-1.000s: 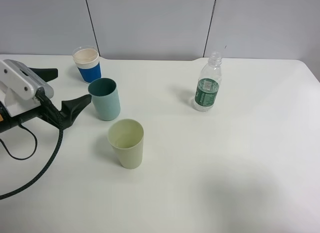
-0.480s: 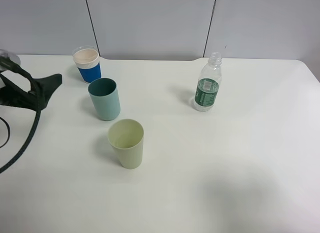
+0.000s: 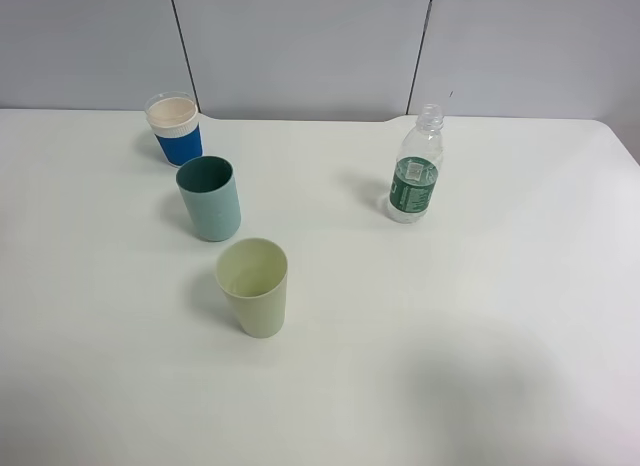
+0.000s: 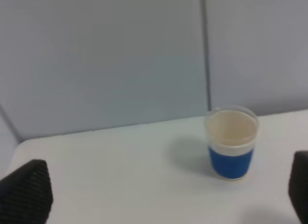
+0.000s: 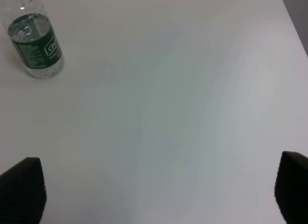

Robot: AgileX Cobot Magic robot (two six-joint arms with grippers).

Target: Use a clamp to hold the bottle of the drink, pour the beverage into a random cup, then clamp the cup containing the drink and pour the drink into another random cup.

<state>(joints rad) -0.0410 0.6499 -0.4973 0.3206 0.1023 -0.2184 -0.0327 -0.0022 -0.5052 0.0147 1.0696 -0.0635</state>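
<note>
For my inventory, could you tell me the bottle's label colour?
Dark green on the bottle; exterior high view.

Only print w/ any text was on the bottle (image 5: 34,41): its dark green label band carried white lettering, too blurred to read. A white logo box began w/ what looked like "C". No other writing was legible.

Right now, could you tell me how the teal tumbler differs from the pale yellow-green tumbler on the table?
The teal tumbler is blue-green with a darker teal inside; the pale yellow-green tumbler is one light shade inside and out. The teal tumbler stands farther back, next to the blue-sleeved paper cup; the yellow-green one stands nearer the camera and a little to the right. Both are upright, tapered, about the same size, and stand apart from each other.
</note>
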